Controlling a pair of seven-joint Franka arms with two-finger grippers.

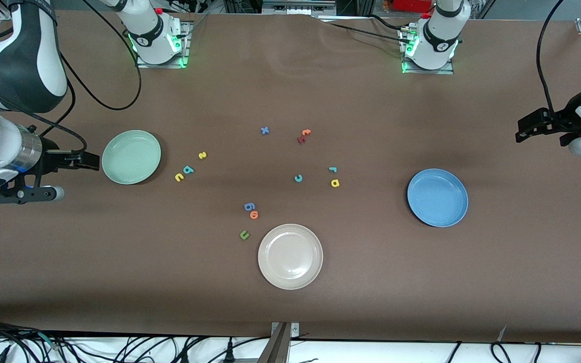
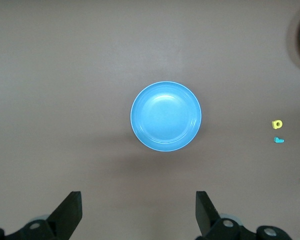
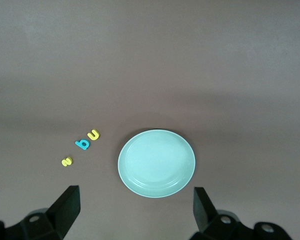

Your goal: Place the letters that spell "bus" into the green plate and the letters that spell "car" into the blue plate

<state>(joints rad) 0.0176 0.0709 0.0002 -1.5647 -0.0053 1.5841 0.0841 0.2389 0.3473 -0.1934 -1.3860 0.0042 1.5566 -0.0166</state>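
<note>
The green plate (image 1: pixel 131 157) (image 3: pixel 156 163) lies toward the right arm's end of the table. Beside it lie the yellow s (image 1: pixel 202 155) (image 3: pixel 66 162), teal b (image 1: pixel 188 170) (image 3: pixel 83 144) and yellow u (image 1: pixel 179 177) (image 3: pixel 93 134). The blue plate (image 1: pixel 437 197) (image 2: pixel 166 116) lies toward the left arm's end. The teal c (image 1: pixel 298 178), teal r (image 1: pixel 333 169) (image 2: pixel 278 140) and yellow a (image 1: pixel 335 183) (image 2: pixel 277 123) lie mid-table. My right gripper (image 1: pixel 89 160) (image 3: pixel 135 200) hangs open and empty, high beside the green plate. My left gripper (image 1: pixel 525 130) (image 2: pixel 139 205) hangs open and empty, high beside the blue plate.
A beige-white plate (image 1: pixel 290 256) sits nearer the front camera, mid-table. A dark green u (image 1: pixel 244 234), an orange o (image 1: pixel 253 215) and a blue letter (image 1: pixel 249 206) lie beside it. A blue x (image 1: pixel 265 130) and red and orange letters (image 1: pixel 303 136) lie nearer the bases.
</note>
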